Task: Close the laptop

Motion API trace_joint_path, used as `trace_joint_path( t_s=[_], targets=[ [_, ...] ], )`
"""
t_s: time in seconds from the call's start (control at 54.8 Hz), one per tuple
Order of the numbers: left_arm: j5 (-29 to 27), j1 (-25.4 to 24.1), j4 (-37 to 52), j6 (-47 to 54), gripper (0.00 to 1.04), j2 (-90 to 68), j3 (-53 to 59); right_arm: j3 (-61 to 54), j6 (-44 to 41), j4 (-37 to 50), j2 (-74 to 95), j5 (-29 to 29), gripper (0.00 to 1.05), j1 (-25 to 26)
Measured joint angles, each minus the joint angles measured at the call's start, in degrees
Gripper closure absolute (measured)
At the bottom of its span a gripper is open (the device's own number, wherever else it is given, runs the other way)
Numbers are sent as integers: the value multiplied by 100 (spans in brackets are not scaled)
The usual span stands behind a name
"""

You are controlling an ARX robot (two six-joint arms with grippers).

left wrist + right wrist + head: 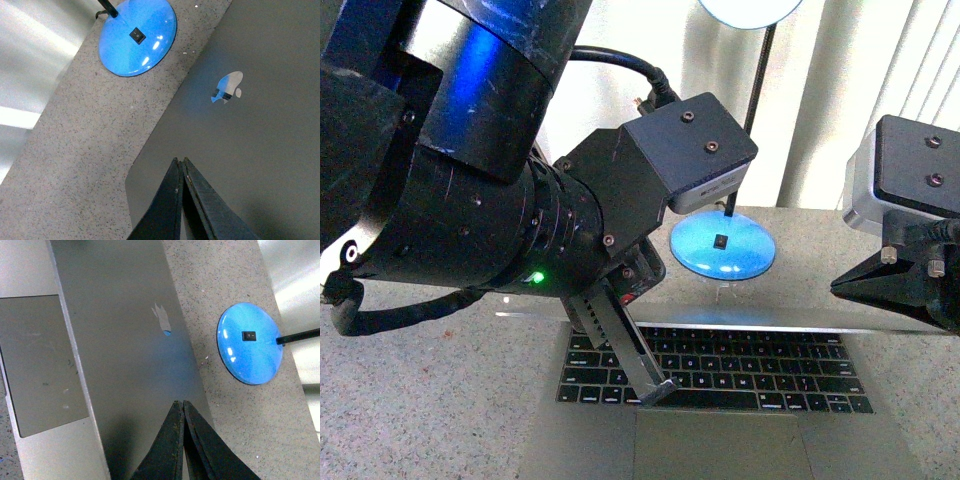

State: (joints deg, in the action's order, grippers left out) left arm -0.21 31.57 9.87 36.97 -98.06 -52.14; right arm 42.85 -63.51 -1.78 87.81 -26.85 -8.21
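The grey-silver laptop (740, 365) lies on the speckled table with its black keys and trackpad showing. Its lid is partly lowered and shows as a thin edge (770, 320) in the front view. The lid's back and logo show in the left wrist view (227, 87) and the right wrist view (161, 320). My left gripper (658, 392) is shut and empty, and its tip shows in front of the keyboard; in its wrist view (181, 162) it points at the lid's back. My right gripper (840, 288) is shut and empty over the lid's right part (181, 405).
A lamp's round blue base (722, 245) with a black switch stands on the table just behind the laptop, with its thin black pole (755, 100) rising from it. It also shows in both wrist views (137, 37) (250, 342). Pale curtains hang behind the table.
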Motion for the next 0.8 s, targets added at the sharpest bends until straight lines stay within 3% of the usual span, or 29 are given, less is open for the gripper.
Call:
trace_joint_path(
  t_s=[0.803],
  targets=[
    [74, -7, 140, -44, 101, -216, 212, -116, -15, 267, 393, 22, 102, -142]
  ],
)
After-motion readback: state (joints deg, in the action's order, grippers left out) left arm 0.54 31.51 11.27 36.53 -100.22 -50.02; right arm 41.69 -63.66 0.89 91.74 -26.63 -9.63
